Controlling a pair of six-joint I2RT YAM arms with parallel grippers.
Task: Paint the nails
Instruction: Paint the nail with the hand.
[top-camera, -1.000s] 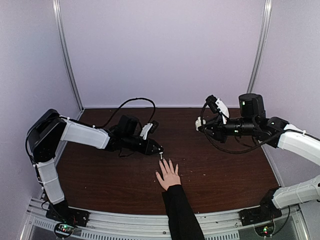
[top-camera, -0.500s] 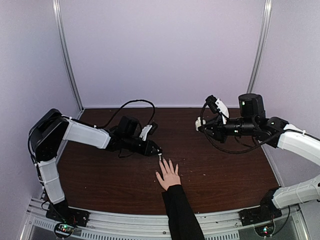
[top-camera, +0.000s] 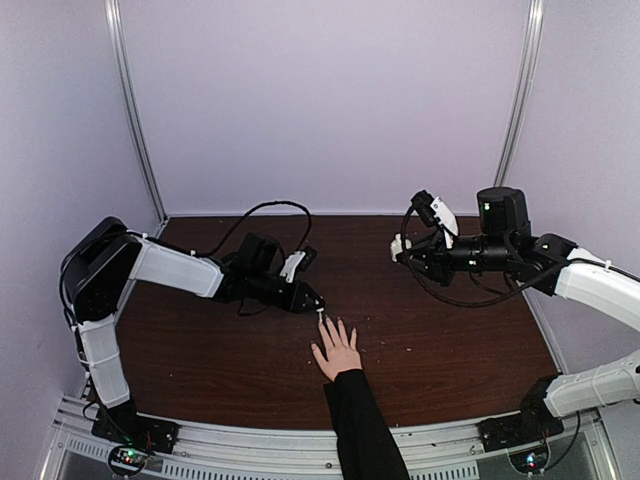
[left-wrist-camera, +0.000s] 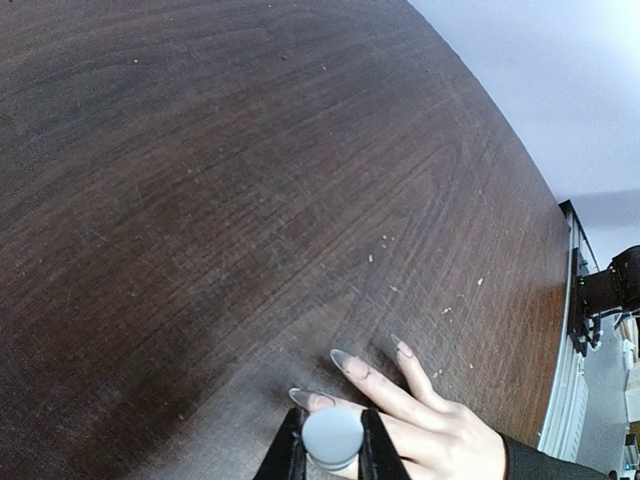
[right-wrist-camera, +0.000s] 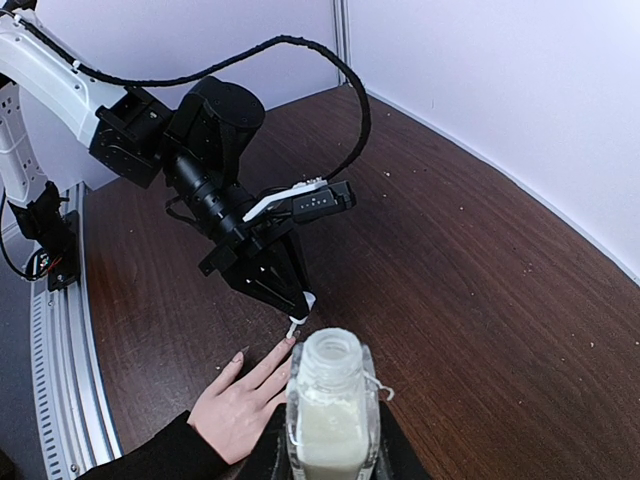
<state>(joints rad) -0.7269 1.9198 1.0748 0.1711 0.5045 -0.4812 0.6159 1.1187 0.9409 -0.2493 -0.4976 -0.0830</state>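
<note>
A light-skinned hand (top-camera: 338, 352) with a black sleeve lies flat on the dark wooden table, fingers spread. Its long nails show in the left wrist view (left-wrist-camera: 350, 364). My left gripper (top-camera: 317, 302) is shut on a white cap (left-wrist-camera: 332, 436) with a small brush. The brush tip (right-wrist-camera: 294, 327) rests at the nail of the leftmost long finger (left-wrist-camera: 313, 400). My right gripper (top-camera: 401, 247) is shut on a small clear bottle (right-wrist-camera: 327, 415), open and part full of whitish polish, held above the table at the right.
A black cable (top-camera: 262, 208) loops behind the left arm. Purple walls with metal corner posts (top-camera: 135, 110) close in the table. A metal rail (top-camera: 250, 440) runs along the near edge. White specks dot the wood (left-wrist-camera: 385, 240).
The left arm has shifted very slightly, and the brush stays at the same fingertip. The hand and the right arm with the bottle have not moved.
</note>
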